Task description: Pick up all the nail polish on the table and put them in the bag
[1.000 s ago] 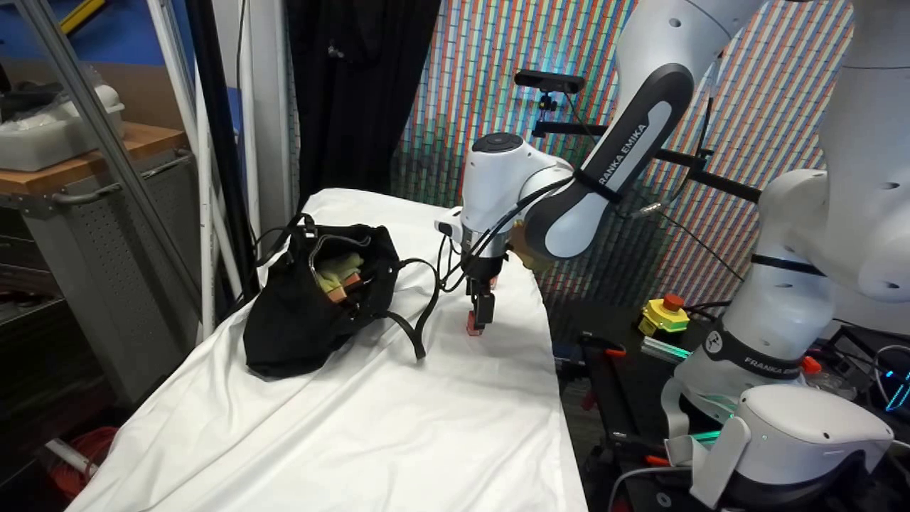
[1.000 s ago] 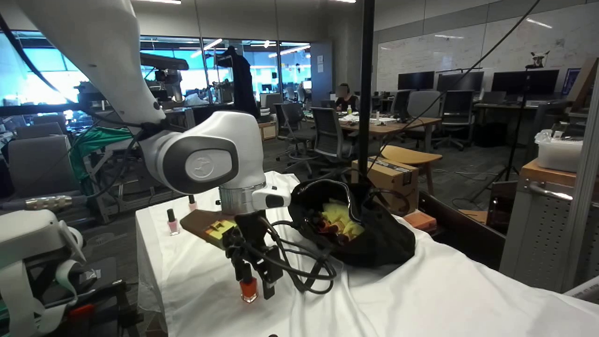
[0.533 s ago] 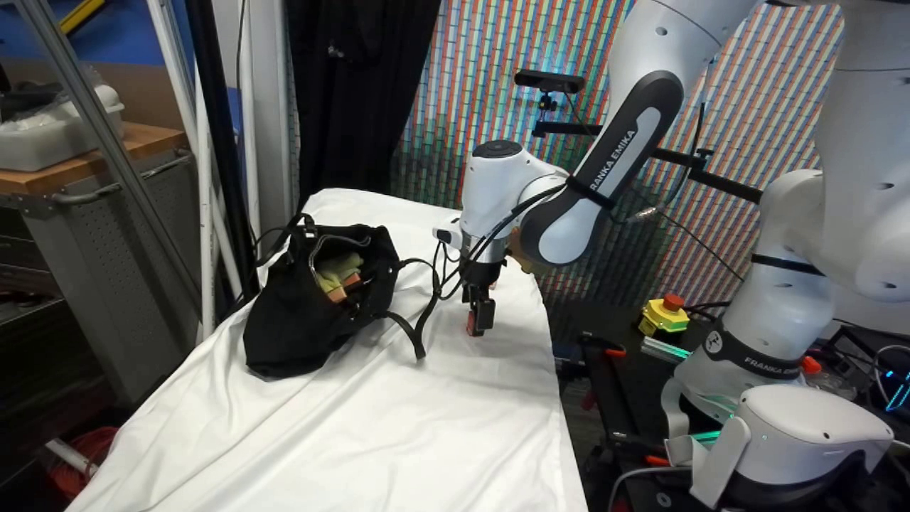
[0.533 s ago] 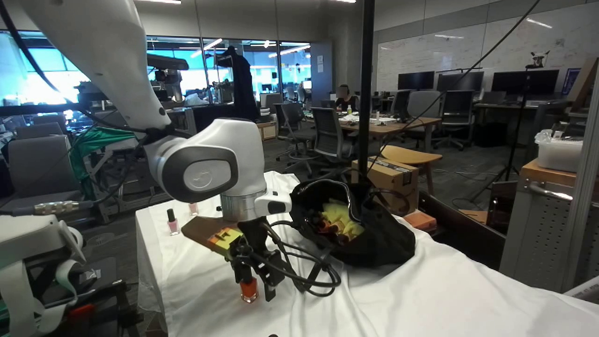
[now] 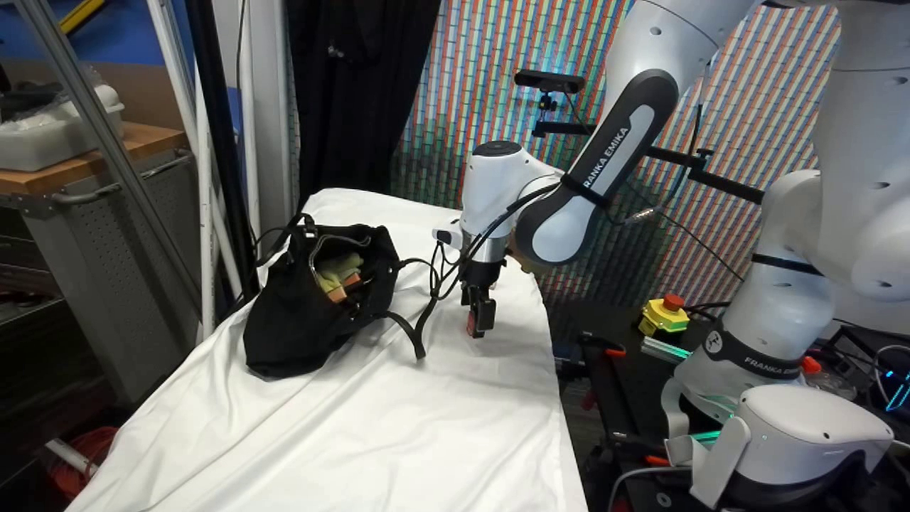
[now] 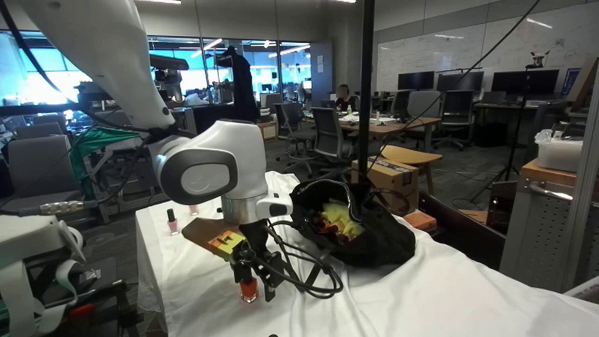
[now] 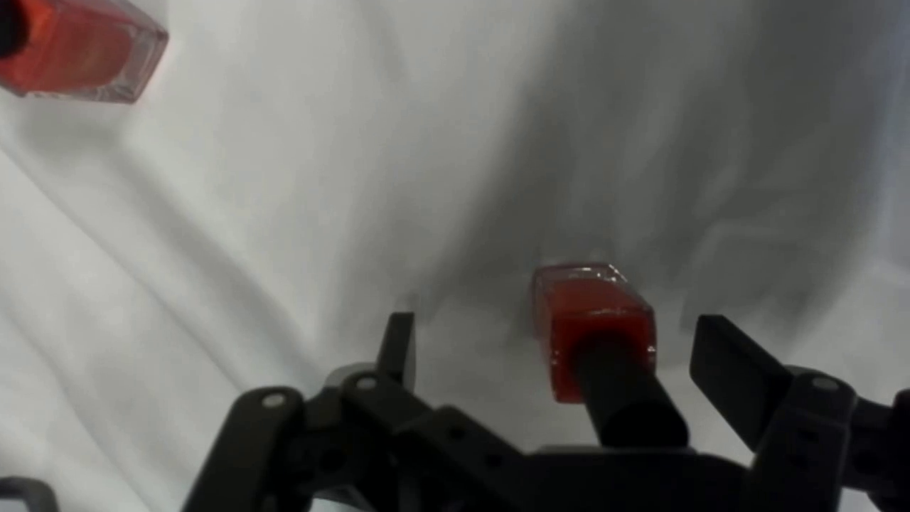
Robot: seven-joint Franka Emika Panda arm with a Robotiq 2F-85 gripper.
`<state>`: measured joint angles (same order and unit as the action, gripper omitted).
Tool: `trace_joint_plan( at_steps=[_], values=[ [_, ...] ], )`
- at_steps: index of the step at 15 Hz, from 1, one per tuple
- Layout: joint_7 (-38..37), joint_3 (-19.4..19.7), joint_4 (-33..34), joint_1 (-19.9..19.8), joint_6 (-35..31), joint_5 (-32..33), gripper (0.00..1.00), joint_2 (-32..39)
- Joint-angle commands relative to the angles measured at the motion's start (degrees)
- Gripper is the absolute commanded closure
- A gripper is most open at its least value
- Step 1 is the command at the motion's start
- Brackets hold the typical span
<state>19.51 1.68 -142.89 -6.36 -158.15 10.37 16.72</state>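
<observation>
1. Black two-fingered gripper [image 7: 558, 348]. Jaws wide apart, grasping nothing; lowered slightly around its target over the last second.
2. Square-sided, black-capped, orange-red glass bottle of nail polish [image 7: 601, 327]. Upright between the jaws, nearer one side; unmoved, on the table draped in wrinkled white cloth [image 5: 398, 434]. Approach seems nearly done; closing and lifting outstanding.
3. Second orange-red, dark-capped bottle [image 7: 89, 60]. Wrist view, upper-left corner, partly out of view.
4. Slumped black fabric bag [image 5: 291, 334], yellowish-green within. Off to one side, mouth open; contents unclear.
5. Pale-pink, black-capped glass bottle [image 6: 173, 226], with another pink bottle [image 6: 193, 210] behind, cap hidden. In an exterior view; both uncollected.
</observation>
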Motion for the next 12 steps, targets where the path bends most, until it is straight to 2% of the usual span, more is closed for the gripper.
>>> trace_joint_plan(
  at_steps=[1, 12],
  values=[
    [3.0, -1.4, 0.2, -1.7, -1.2, -2.3, 0.00, 0.9],
    [2.7, -0.6, 0.7, -0.7, 0.8, -0.3, 0.00, 1.1]
  ],
)
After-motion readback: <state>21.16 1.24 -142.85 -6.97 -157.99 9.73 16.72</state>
